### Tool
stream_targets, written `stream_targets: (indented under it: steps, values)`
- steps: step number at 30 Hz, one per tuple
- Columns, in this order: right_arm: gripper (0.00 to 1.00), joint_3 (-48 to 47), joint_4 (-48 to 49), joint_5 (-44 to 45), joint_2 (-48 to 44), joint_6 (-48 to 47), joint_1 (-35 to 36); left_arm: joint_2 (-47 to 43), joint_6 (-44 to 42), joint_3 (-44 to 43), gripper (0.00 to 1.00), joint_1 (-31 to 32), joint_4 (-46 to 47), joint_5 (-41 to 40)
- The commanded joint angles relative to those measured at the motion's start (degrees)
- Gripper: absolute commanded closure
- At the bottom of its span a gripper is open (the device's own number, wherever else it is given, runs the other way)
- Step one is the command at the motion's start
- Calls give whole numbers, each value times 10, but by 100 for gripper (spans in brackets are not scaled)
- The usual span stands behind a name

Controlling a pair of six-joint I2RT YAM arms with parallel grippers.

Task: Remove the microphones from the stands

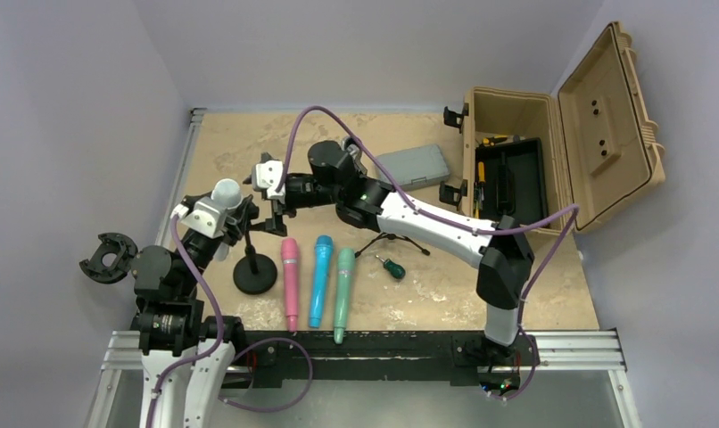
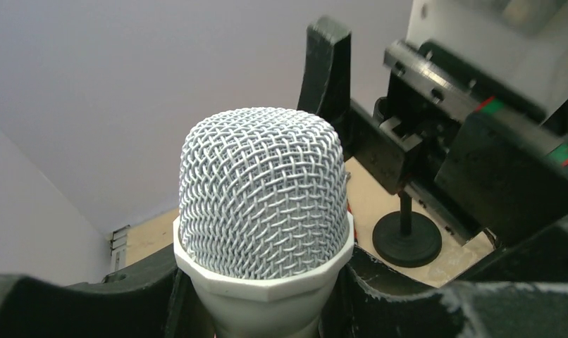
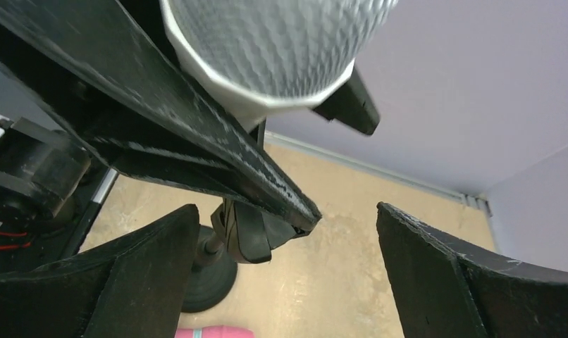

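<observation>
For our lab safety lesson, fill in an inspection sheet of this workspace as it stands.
Surface: sandy tabletop, mottled.
Job's things: white microphone held by black stand; whether it is free of the clip cannot be told.
Clutter: pink microphone, blue microphone, green microphone, screwdriver, small tripod, grey case, open toolbox holding tools.
Grippers: left gripper shut on white microphone; right gripper open near the clip.
Cables: purple cables along each arm.
Surroundings: lilac walls, metal rail at near edge.

The right gripper, jaws spread wide, faces the microphone overhead and the stand below.
</observation>
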State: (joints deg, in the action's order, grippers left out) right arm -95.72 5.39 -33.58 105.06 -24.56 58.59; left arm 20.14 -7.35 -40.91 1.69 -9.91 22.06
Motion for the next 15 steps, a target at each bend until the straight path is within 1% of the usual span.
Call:
stream_targets:
  steps: [1, 6, 11, 15]
  values:
    - [9, -31, 22, -48, 14, -1, -8, -8, -21, 2, 100, 8, 30, -17]
    - [14, -24, 44, -78, 14, 21, -15, -14, -19, 5, 100, 13, 30, -19]
    - [19, -23, 45, -105, 15, 30, -16, -14, -20, 5, 100, 15, 32, -19]
    - [26, -36, 41, -119, 26, 38, -16, -14, -18, 5, 100, 16, 33, -19]
